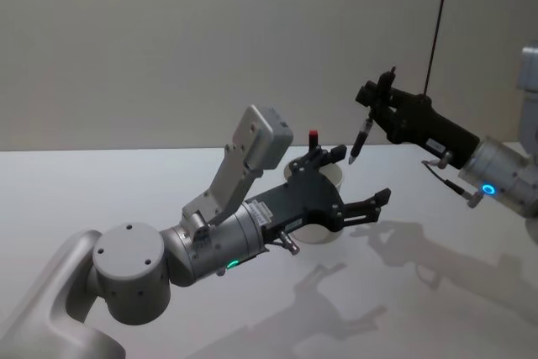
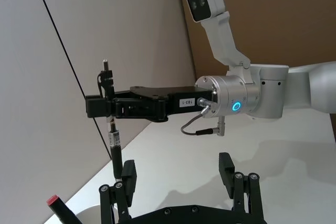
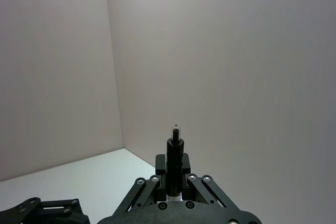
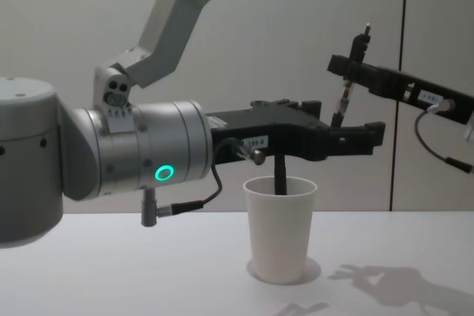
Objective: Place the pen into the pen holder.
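The white paper cup pen holder (image 4: 280, 229) stands on the pale table (image 4: 111, 271) with a black red-capped pen (image 1: 313, 142) leaning inside. The left gripper (image 4: 348, 138) hovers over its rim, fingers spread and empty. The right gripper (image 2: 105, 107) is raised beyond the cup, clamped on a slim black pen (image 2: 112, 135) hanging tip-down

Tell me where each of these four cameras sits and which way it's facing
Head: high, looking down at the table; both arms.
Chest: low, looking across at the pen holder; left gripper open above it.
Left wrist: faces the right gripper holding the pen.
Right wrist: along its own fingers toward the wall.
Shared: head and chest both show cup and pen.
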`<state>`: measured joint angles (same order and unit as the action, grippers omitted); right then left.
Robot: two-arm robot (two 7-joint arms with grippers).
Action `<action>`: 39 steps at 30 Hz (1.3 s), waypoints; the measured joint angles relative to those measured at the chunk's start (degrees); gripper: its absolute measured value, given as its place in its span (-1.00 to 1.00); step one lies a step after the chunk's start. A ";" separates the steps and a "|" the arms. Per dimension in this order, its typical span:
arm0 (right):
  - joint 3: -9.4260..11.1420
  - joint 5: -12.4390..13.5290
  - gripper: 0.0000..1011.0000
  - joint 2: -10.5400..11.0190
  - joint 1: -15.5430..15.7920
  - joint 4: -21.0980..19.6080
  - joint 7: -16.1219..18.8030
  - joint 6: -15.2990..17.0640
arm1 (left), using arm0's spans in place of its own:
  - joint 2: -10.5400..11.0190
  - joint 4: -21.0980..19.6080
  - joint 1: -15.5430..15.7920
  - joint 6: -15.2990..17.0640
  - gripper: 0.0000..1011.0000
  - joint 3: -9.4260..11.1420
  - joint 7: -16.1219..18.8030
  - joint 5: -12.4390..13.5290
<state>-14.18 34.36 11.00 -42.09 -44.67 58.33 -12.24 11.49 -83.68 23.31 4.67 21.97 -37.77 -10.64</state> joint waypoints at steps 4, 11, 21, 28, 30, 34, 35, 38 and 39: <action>-0.44 -0.18 -0.74 -0.39 -0.80 1.71 0.22 -0.35 | 0.00 0.00 0.00 0.00 0.98 0.00 0.00 0.00; -1.30 -0.39 -0.74 -1.09 -1.94 4.19 0.67 -0.83 | 0.00 0.00 0.00 0.00 0.98 0.00 0.00 0.00; -2.47 -0.49 -0.74 -2.07 -3.31 7.55 1.40 -1.93 | 0.00 0.00 0.00 0.00 0.98 0.00 0.00 0.00; -3.13 -0.67 -0.74 -2.68 -4.26 9.78 1.49 -2.90 | 0.00 0.00 0.00 0.00 0.98 0.00 0.00 0.00; -3.34 -0.74 -0.74 -2.93 -4.70 10.75 1.49 -3.34 | 0.00 0.00 0.00 0.00 0.98 0.00 0.00 0.00; -3.58 -0.87 -0.74 -3.25 -5.34 12.08 1.46 -3.91 | 0.00 0.00 0.00 0.00 0.98 0.00 0.00 0.00; -3.58 -0.87 -0.74 -3.25 -5.34 12.08 1.46 -3.91 | 0.00 0.00 0.00 0.00 0.98 0.00 0.00 0.00; -3.80 -1.06 -0.74 -3.59 -6.03 13.54 1.39 -4.46 | 0.00 0.00 0.00 0.00 0.98 0.00 0.00 0.00; -3.87 -1.16 -0.74 -3.72 -6.31 14.10 1.35 -4.70 | 0.00 0.00 0.00 0.00 0.98 0.00 0.00 0.00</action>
<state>-18.05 33.20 7.28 -48.39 -30.57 59.69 -16.94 11.49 -83.68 23.31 4.67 21.98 -37.77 -10.64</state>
